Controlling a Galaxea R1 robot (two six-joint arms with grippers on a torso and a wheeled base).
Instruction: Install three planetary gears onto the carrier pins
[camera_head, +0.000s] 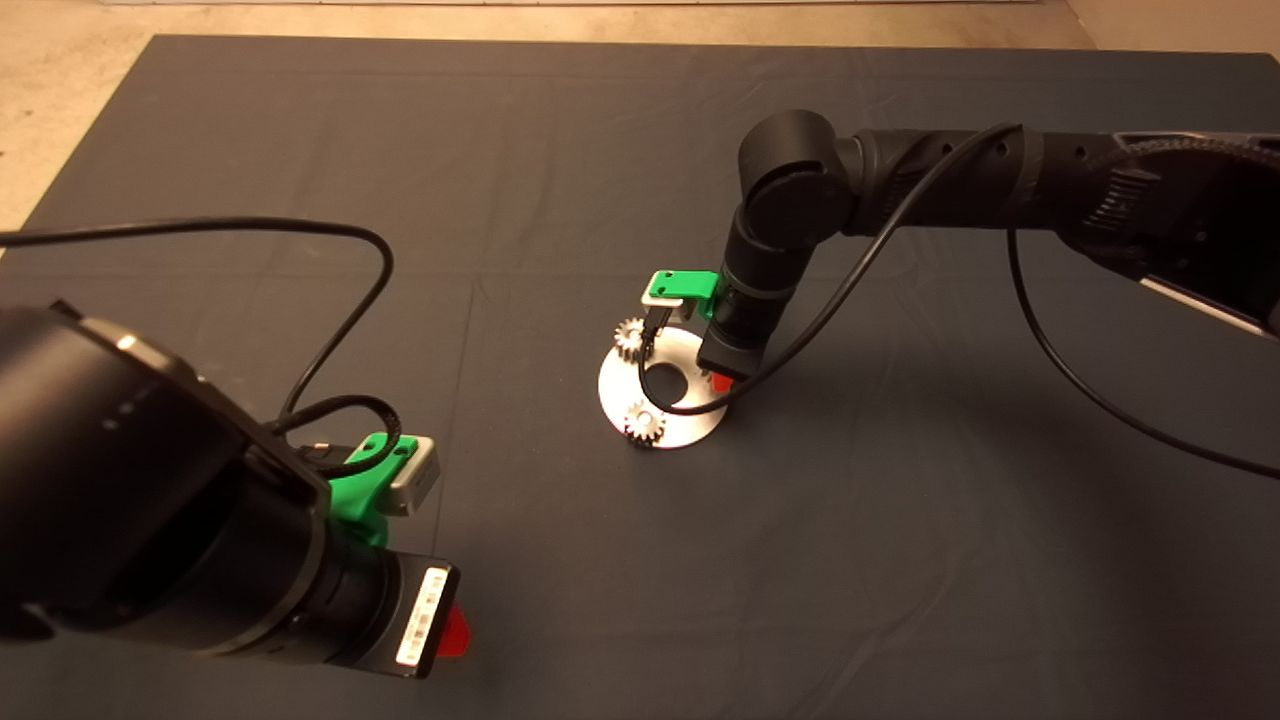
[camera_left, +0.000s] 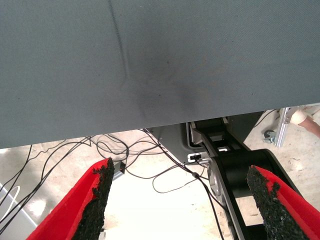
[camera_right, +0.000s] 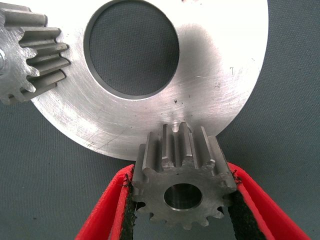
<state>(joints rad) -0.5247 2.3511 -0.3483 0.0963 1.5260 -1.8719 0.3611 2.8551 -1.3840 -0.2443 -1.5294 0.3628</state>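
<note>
A dark mat covers the table. Near its middle lies a flat shiny metal disc with a round central hole. Two toothed grey gears sit at the disc's rim. The right gripper hangs over the disc's edge, its red fingers pinching a third gear with pointed teeth and a round bore. The left gripper waits at the mat's near left, jaws spread wide.

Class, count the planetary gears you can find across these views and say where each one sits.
3. Two gears sit on the disc rim: one on the far side, one on the near side. The third is clamped in the right end effector at the disc's edge, hidden in the head view.
</note>
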